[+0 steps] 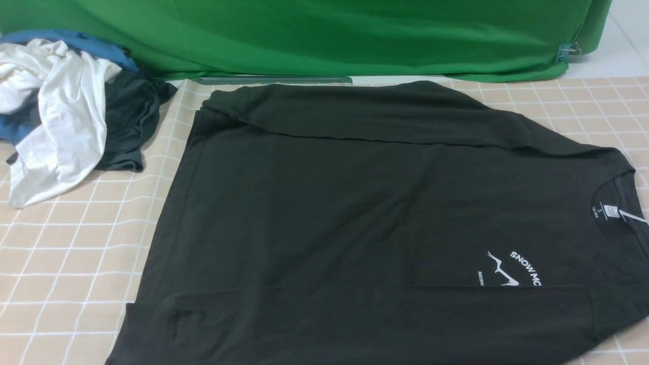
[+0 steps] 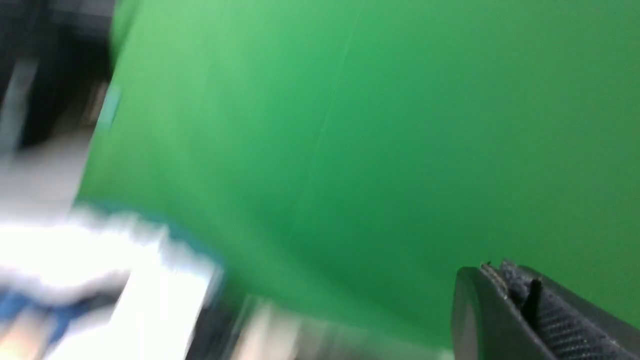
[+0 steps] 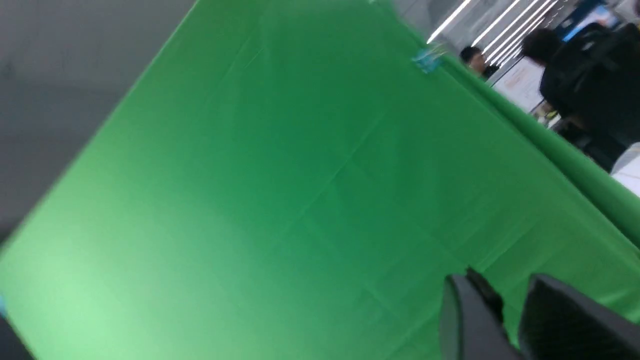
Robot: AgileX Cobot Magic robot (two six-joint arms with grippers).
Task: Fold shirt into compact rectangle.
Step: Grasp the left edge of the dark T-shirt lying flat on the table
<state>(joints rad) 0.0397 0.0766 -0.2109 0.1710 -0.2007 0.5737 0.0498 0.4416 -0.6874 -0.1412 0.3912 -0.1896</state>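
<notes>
Black fabric is filling most of the front view: the shirt is lying flat on the checked cloth, collar toward the right, with its near edge and collar side running out of frame. A folded-over near flap is covering the lower part of the print, and the far sleeve is lying folded onto the body. Neither claw is showing there, so I cannot tell how far either is from the shirt. Both wrist views are coming out blurred and facing the green backdrop. The left claw is pressing its fingers together on nothing. The right claw is closing its fingers, nothing between them. A pile of white, blue and dark clothes is sitting at the far left, near the shirt's hem corner. A clip is pinching the backdrop's right end.
</notes>
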